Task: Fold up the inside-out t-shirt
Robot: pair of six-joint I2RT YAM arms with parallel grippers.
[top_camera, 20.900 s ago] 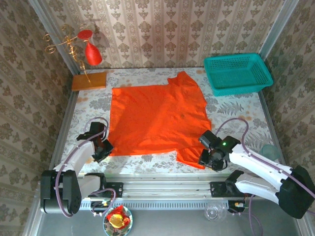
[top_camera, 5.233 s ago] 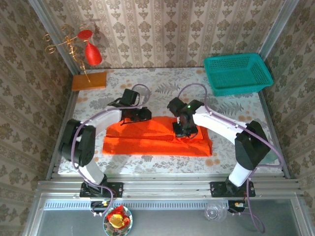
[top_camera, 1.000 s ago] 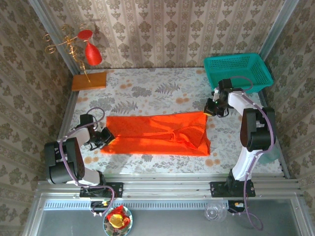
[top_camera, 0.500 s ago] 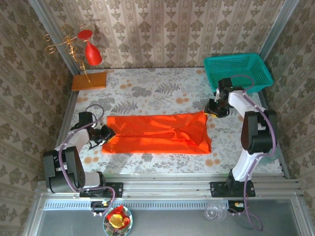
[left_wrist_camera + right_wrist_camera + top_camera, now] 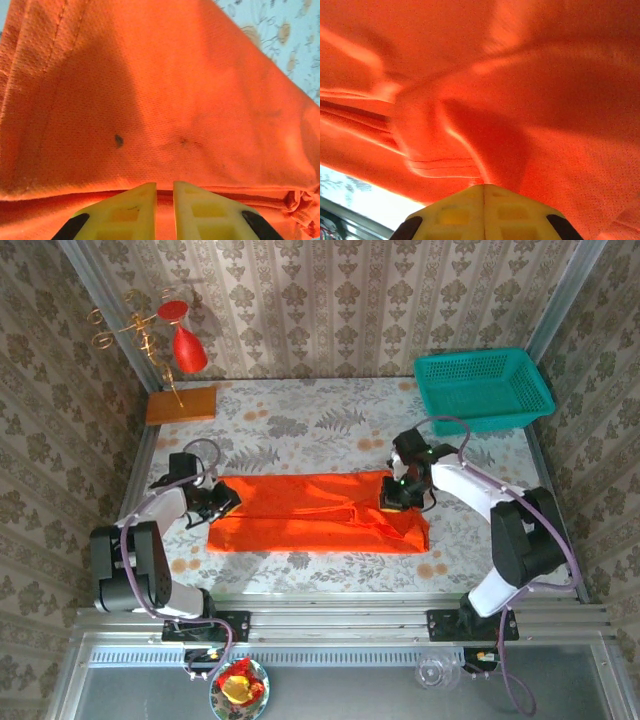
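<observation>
The inside-out t-shirt [image 5: 300,515] lies folded into a long orange-red strip across the middle of the table. My left gripper [image 5: 222,496] sits at the strip's upper left corner. In the left wrist view its yellow fingers [image 5: 135,210] stand almost together on a folded edge of the shirt [image 5: 175,90], with cloth in the narrow gap. My right gripper [image 5: 393,497] moves just above the strip's right part, near its top edge. In the right wrist view the gripper [image 5: 484,186] is shut, and a ridge of the shirt [image 5: 545,100] runs up into its tips.
A teal basket [image 5: 482,390] stands at the back right. A flat wooden block [image 5: 181,405] and a red ornament on a gold stand [image 5: 183,345] are at the back left. Bare floral tabletop [image 5: 330,430] lies behind the shirt.
My right gripper came from beside the basket down and left over the shirt and shut. My left gripper slid up and right onto the strip's left corner. The strip's upper right corner sits further left.
</observation>
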